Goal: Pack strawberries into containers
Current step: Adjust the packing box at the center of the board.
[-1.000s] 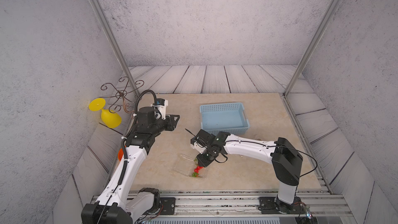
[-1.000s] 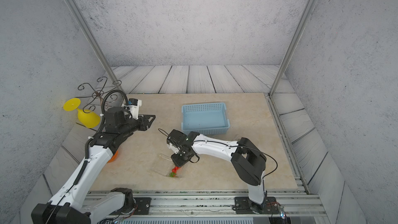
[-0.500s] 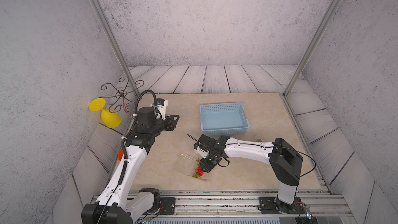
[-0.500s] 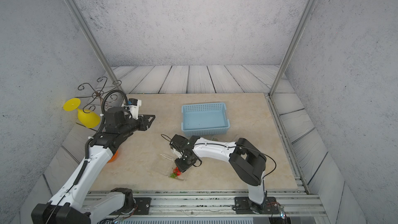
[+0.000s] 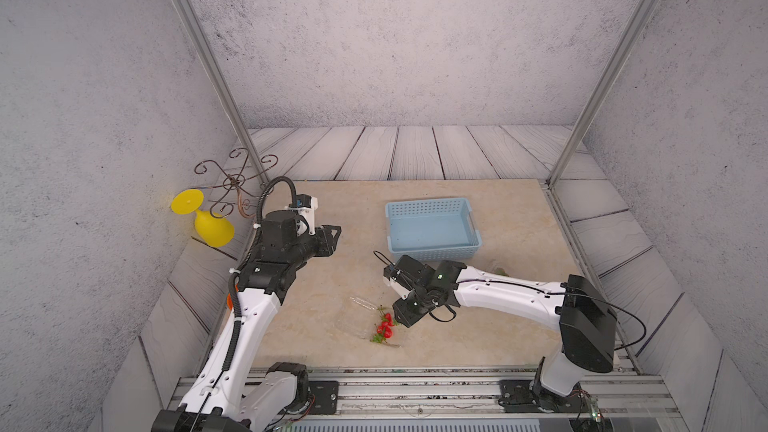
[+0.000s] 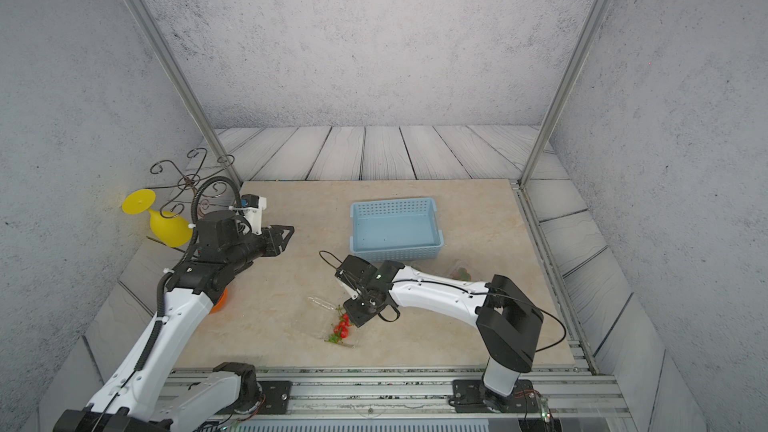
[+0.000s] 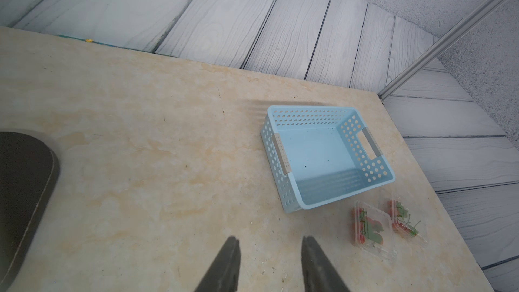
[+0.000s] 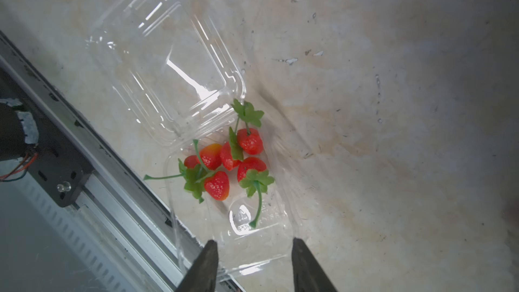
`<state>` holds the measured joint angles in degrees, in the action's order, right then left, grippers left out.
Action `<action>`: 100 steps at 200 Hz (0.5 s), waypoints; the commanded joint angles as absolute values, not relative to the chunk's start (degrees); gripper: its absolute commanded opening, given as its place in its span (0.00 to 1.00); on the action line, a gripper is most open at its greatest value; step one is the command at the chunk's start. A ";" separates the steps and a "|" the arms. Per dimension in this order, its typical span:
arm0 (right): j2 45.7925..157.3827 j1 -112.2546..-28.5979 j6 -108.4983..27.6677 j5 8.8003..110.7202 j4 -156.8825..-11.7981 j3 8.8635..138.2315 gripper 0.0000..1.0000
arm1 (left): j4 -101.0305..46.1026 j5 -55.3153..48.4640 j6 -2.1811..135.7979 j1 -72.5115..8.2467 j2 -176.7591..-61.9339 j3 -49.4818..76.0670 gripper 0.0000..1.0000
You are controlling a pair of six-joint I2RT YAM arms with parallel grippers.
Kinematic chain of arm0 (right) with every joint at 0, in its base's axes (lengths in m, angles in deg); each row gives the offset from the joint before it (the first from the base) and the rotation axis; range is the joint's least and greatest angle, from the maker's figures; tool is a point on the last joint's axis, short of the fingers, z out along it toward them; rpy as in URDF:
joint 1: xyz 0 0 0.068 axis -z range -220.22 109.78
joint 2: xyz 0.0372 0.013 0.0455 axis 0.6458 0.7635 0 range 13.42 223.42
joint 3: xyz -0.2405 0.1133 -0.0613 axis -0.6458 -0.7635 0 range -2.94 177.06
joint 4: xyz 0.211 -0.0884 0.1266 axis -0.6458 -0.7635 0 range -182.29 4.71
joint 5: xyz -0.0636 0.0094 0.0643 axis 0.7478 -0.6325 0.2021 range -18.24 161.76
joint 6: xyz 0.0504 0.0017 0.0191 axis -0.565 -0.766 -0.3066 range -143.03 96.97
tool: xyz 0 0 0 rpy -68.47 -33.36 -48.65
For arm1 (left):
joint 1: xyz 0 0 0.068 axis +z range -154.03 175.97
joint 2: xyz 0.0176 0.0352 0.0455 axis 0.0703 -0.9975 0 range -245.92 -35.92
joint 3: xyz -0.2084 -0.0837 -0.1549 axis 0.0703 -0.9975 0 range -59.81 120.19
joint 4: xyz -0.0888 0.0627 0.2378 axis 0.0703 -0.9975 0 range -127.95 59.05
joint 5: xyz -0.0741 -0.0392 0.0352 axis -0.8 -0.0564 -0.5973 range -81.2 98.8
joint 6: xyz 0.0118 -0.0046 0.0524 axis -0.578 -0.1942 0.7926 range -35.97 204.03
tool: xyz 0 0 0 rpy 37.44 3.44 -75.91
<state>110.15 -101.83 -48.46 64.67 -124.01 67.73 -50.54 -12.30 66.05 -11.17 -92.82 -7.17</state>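
Six strawberries (image 8: 217,185) lie bunched, stems splayed, in an open clamshell (image 5: 365,317) at lower centre of both top views, its long axis running upper left to lower right. Right gripper (image 8: 254,241) just beyond: parted, empty. Left gripper (image 7: 270,237), centre-left: parted, empty.

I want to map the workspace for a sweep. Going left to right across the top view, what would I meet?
yellow goblet → left gripper → strawberries → blue basket → clear container
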 commanded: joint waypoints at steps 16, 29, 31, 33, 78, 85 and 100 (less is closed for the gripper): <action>110.09 -100.71 -54.31 65.74 -124.97 65.39 0.44 | -54.39 -10.09 64.17 -10.55 -91.65 -9.32 0.40; 110.20 -100.35 -55.01 65.39 -124.31 64.93 0.43 | -54.75 -9.75 64.18 -10.54 -91.38 -9.54 0.40; 110.17 -100.34 -55.13 65.36 -124.18 64.94 0.44 | -54.87 -9.68 64.17 -10.60 -91.36 -9.54 0.40; 110.19 -100.34 -55.14 65.35 -124.08 64.85 0.43 | -54.92 -9.66 64.23 -10.55 -91.26 -9.54 0.40; 112.03 -100.08 -54.87 64.67 -124.05 64.24 0.43 | -55.77 -9.65 64.18 -10.62 -90.76 -9.04 0.40; 112.57 -100.08 -54.90 64.56 -123.92 64.00 0.43 | -55.98 -9.74 64.09 -10.54 -90.68 -9.30 0.40; 113.37 -99.99 -55.27 64.39 -122.87 63.06 0.42 | -56.22 -9.04 63.36 -10.47 -90.41 -10.32 0.40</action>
<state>110.76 -100.25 -54.30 64.75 -123.51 64.67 -54.98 -10.16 64.46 -11.15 -91.38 -9.09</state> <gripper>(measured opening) 0.428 0.403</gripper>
